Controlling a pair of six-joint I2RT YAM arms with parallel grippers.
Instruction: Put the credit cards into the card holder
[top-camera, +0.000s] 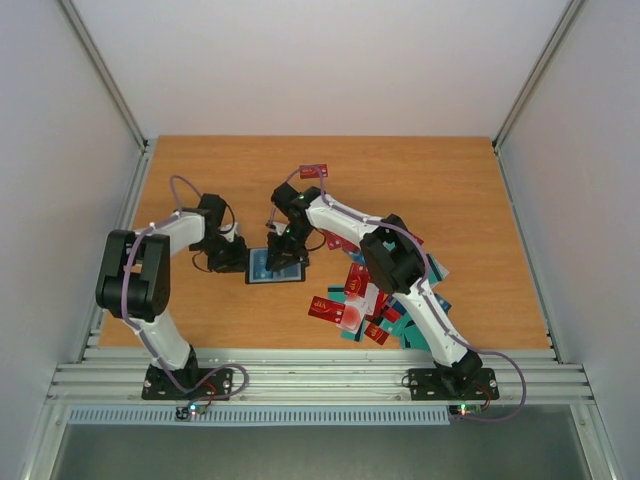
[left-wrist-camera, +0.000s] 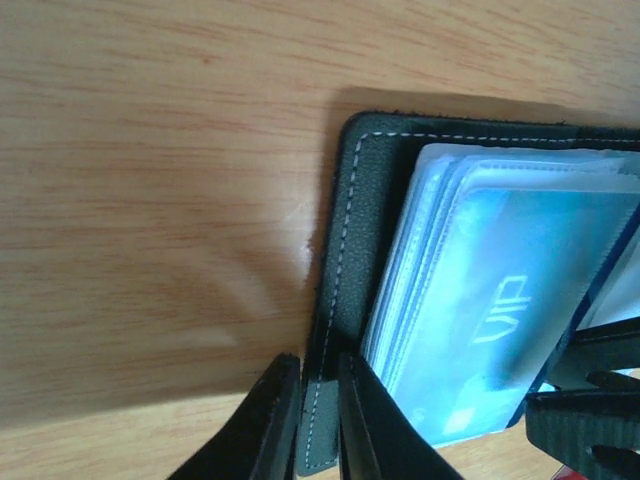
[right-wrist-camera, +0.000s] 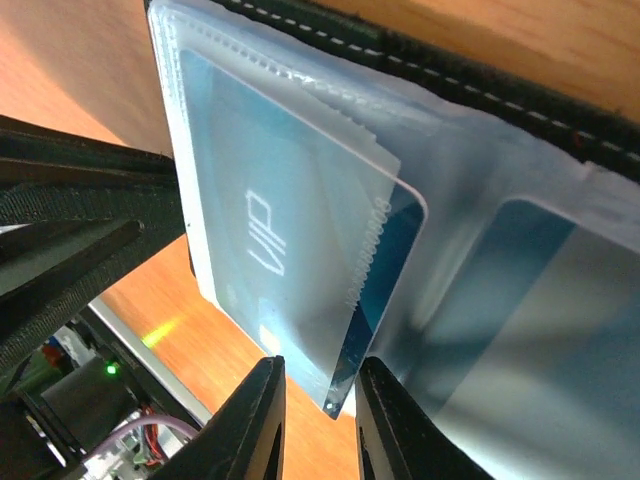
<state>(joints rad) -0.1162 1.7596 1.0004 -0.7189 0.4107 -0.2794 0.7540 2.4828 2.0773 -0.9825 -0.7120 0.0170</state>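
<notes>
The black card holder (top-camera: 258, 274) lies open on the table, its clear sleeves holding blue cards. My left gripper (top-camera: 238, 258) is slightly open at its left leather edge (left-wrist-camera: 350, 220), the flap loosely between the fingertips (left-wrist-camera: 320, 400). My right gripper (top-camera: 288, 250) hovers over the holder. In the right wrist view a blue VIP card (right-wrist-camera: 270, 220) sits mostly inside a clear sleeve. Its lower corner pokes between the right gripper's (right-wrist-camera: 320, 420) slightly parted jaws, with a gap on each side. The holder's stitched rim (right-wrist-camera: 480, 80) runs along the top. The card also shows in the left wrist view (left-wrist-camera: 500, 320).
A heap of loose red, teal and white credit cards (top-camera: 365, 300) lies right of the holder, partly under the right arm. One red card (top-camera: 313, 170) lies alone farther back. The right fingers (left-wrist-camera: 590, 400) reach into the left wrist view.
</notes>
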